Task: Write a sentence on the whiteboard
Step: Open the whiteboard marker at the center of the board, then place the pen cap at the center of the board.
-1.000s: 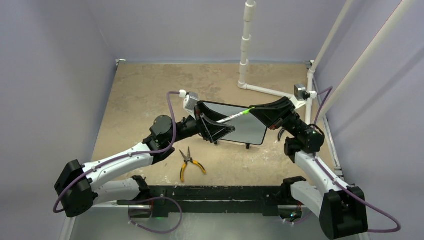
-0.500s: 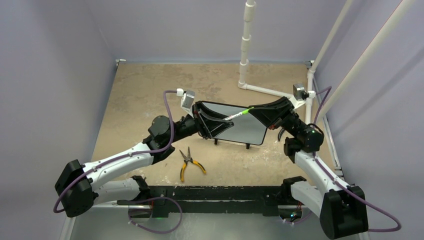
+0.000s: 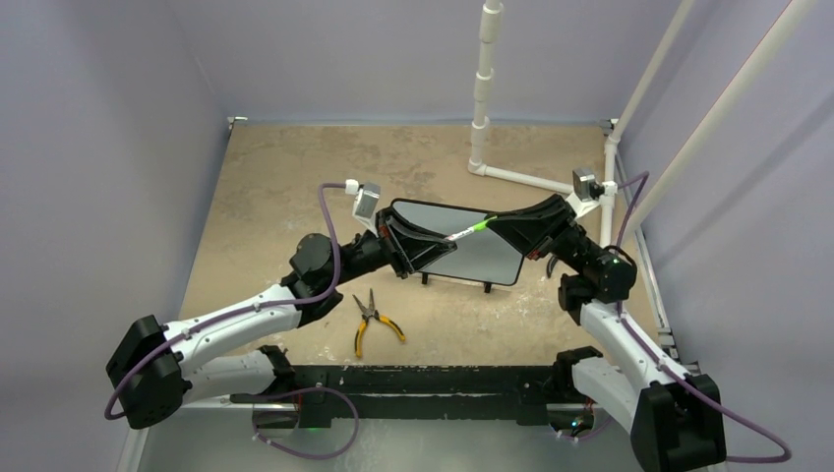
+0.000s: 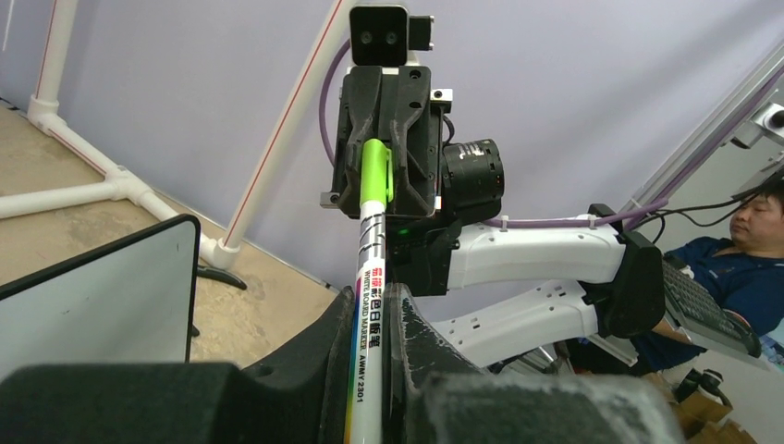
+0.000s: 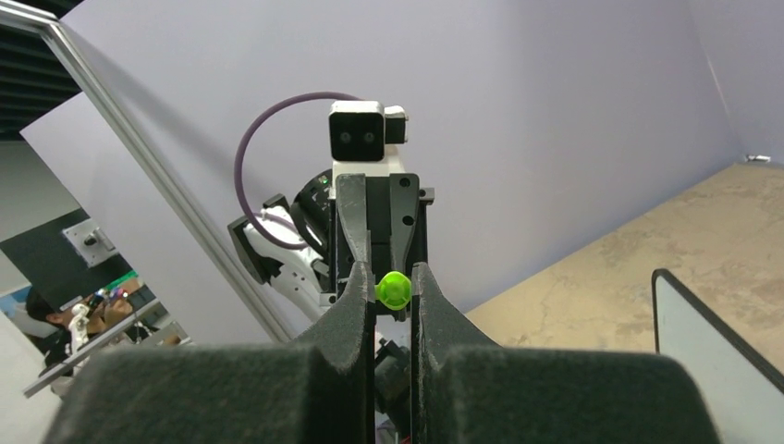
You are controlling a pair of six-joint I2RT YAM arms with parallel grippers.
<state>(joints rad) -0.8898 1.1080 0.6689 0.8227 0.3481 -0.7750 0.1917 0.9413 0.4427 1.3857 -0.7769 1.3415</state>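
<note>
Clamped white marker barrel in left gripper, pinched its green cap in right gripper, axis spanning both, beside black-framed whiteboard.

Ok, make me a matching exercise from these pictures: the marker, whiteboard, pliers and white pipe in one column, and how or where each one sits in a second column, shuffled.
Things
1. green-capped marker
2. whiteboard
3. yellow-handled pliers
4. white PVC pipe

States
A. lying flat on the table, near the arm bases
B. standing upright at the back of the table
C. clamped by the left gripper and the right gripper
D. propped on small black feet, mid-table

Pairs: 1-C, 2-D, 3-A, 4-B
</note>
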